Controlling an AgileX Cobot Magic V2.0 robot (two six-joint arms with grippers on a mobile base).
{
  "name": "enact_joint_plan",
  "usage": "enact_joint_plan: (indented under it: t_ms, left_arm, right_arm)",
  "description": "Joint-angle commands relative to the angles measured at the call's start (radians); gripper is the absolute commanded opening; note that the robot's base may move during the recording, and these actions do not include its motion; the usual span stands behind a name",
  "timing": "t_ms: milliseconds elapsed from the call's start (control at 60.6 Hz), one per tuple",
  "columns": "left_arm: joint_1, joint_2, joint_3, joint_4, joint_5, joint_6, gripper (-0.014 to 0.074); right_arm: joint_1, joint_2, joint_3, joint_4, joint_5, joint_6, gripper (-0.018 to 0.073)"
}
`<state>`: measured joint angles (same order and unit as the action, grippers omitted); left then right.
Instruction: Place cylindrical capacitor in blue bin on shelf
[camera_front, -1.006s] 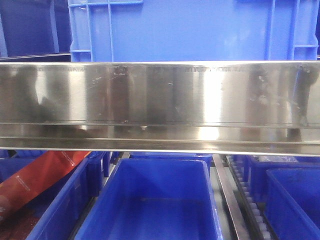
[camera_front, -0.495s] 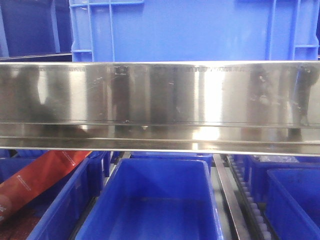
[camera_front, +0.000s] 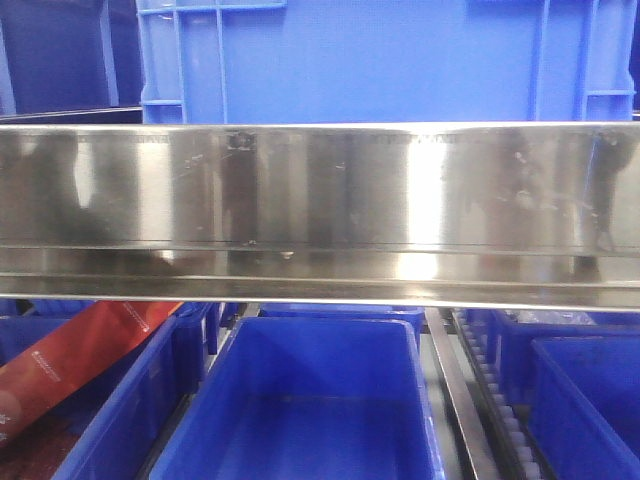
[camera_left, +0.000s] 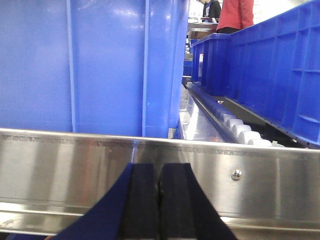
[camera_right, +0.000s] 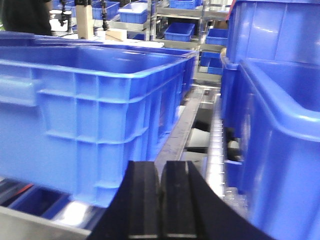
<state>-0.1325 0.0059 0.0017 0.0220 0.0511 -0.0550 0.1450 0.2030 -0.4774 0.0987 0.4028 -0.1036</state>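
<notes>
Searching all three views, I cannot find the cylindrical capacitor. My left gripper (camera_left: 159, 192) is pressed closed, empty, facing the shelf (camera_left: 75, 160) rail, a large blue bin (camera_left: 90, 65) right behind it. My right gripper (camera_right: 160, 200) is closed too, between two blue crates (camera_right: 90, 115). An orange-red packet (camera_front: 80, 355) lies in a lower bin. Nothing has visibly shifted since earlier.

The shelf's front rail (camera_front: 320, 210) barred the front view's middle. Below it, a blue bin (camera_front: 320, 400) lay open-topped.
</notes>
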Motion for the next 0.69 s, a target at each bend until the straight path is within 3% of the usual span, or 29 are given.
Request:
enact_joint_plan:
  t_ms: [0,231,561,676]
  left_arm:
    - [-0.008,-0.006,-0.002,-0.007,-0.016,0.001,-0.0111]
    - [-0.008,-0.006,-0.002,-0.007,-0.016,0.001,-0.0111]
    - [-0.008,-0.006,-0.002,-0.007,-0.016,0.001,-0.0111]
    - [-0.008,-0.006,-0.002,-0.007,-0.016,0.001,-0.0111]
  right_arm:
    - [-0.064,-0.006,0.038,-0.011,-0.073,0.0,-0.0162]
    - [-0.18,-0.092,0.241,0.046,-0.204,0.0,-0.0162]
    - [-0.184,-0.203,0.476,0.046,-0.299,0.0,-0.0162]
    - [-0.184,-0.203,0.477,0.05,-0.33,0.0,-0.0162]
